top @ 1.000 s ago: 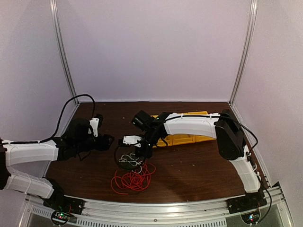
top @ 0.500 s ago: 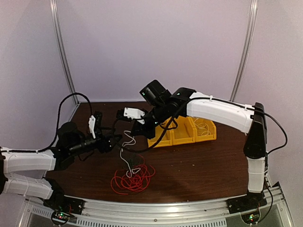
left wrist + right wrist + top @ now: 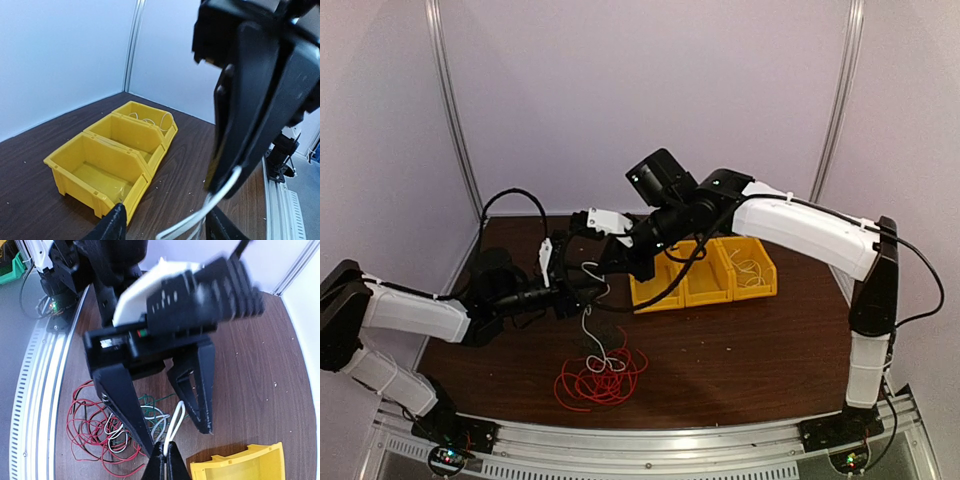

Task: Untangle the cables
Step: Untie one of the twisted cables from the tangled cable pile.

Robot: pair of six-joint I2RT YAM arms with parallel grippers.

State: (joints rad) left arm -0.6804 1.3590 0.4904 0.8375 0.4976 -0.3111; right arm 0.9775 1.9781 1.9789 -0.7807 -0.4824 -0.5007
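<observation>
Dark wood tabletop (image 3: 750, 350), pale lilac walls (image 3: 650, 100) behind. Your right gripper (image 3: 165, 462) is pinched tight on the white cable (image 3: 175, 424), raised just left of the yellow three-bin tray (image 3: 705, 290). Your left gripper (image 3: 177, 439) is spread astride that strand. The red cable (image 3: 602, 378) is heaped on the table in front of the tray's left end.

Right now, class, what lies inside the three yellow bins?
White wire coils in the right bin; the left bin looks empty. The middle bin's floor is mostly hidden by its wall.
</observation>
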